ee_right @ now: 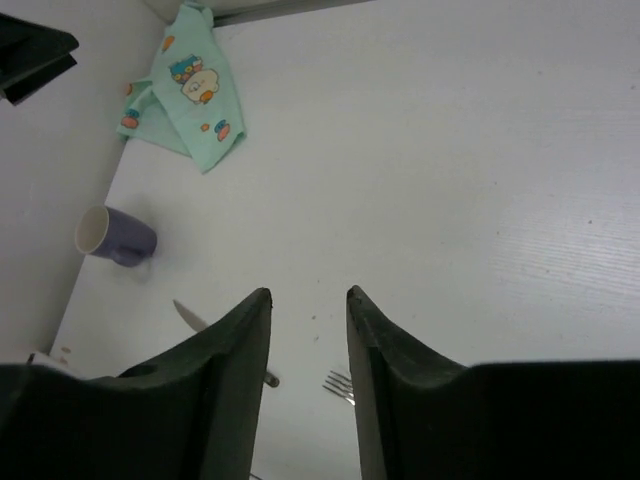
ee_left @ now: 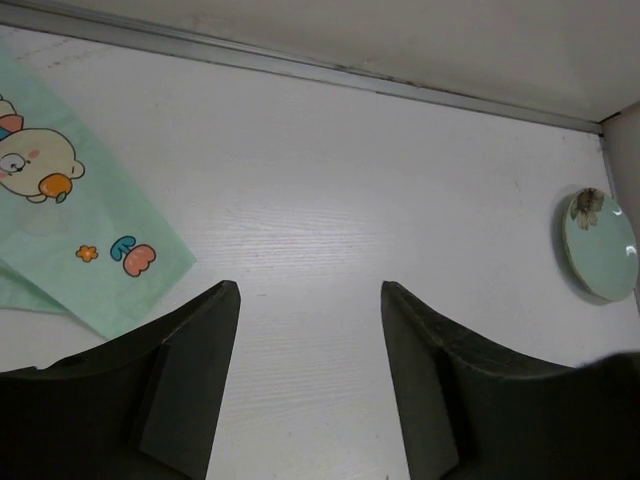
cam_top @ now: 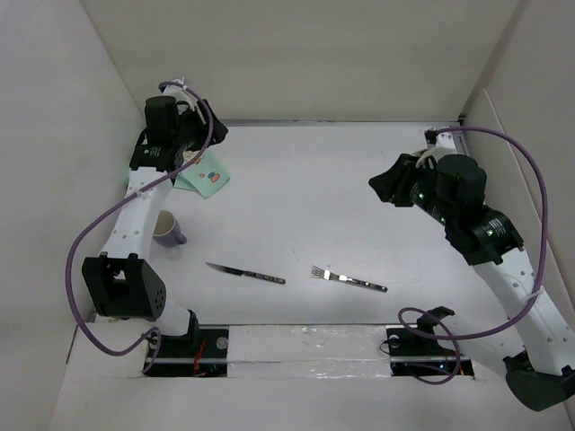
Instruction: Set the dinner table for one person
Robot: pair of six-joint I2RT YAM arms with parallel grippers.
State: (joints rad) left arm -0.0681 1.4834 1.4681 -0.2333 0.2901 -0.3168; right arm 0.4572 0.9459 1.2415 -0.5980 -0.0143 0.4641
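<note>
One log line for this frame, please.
left hand open, empty, beside placemat | right hand open, empty, raised | cup, knife, fork scattered on dinner table | plate by right wall | place setting not started

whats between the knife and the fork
Nothing: in the top external view, the stretch of dinner table between the knife and the fork is bare.

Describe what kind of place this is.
Probably a robot lab cell: flat matte white table, plain white walls around it, two white-and-black robot arms bolted at its near edge.
</note>
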